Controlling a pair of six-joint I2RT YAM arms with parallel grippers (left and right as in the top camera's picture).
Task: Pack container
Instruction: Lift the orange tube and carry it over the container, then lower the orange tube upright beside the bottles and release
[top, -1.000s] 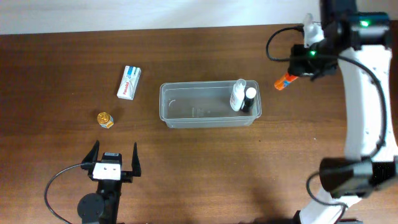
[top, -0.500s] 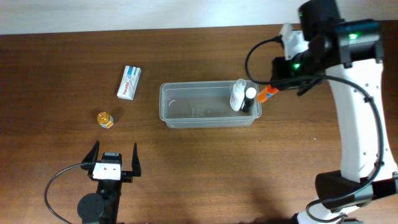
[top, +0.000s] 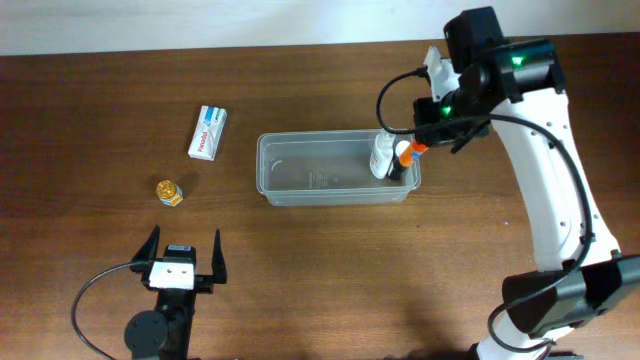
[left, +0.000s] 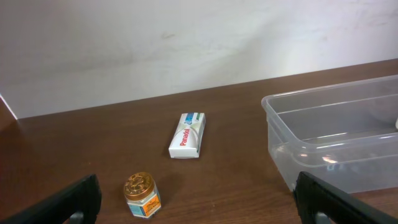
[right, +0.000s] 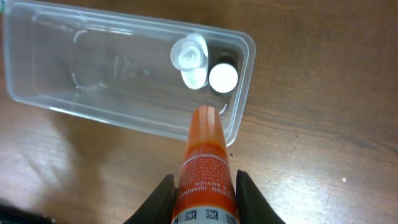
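The clear plastic container (top: 300, 178) lies in the middle of the table, also in the left wrist view (left: 292, 134) and the right wrist view (right: 74, 56). At its right end stand a white bottle (top: 381, 155) (right: 191, 59) and a dark bottle with a white cap (top: 400, 163) (right: 223, 77). My right gripper (top: 425, 143) (right: 204, 190) is shut on an orange tube (top: 408, 152) (right: 204, 155) and holds it above the container's right end. My left gripper (top: 183, 258) (left: 199, 199) is open and empty near the front left.
A white Panadol box (top: 208, 132) (left: 188, 134) lies left of the container. A small gold-lidded jar (top: 169, 192) (left: 142, 194) stands further front left, just ahead of my left gripper. The right arm's cable hangs near the container's right end.
My right gripper has carried the orange tube leftwards from just right of the container to above its right end. The left arm has not moved.
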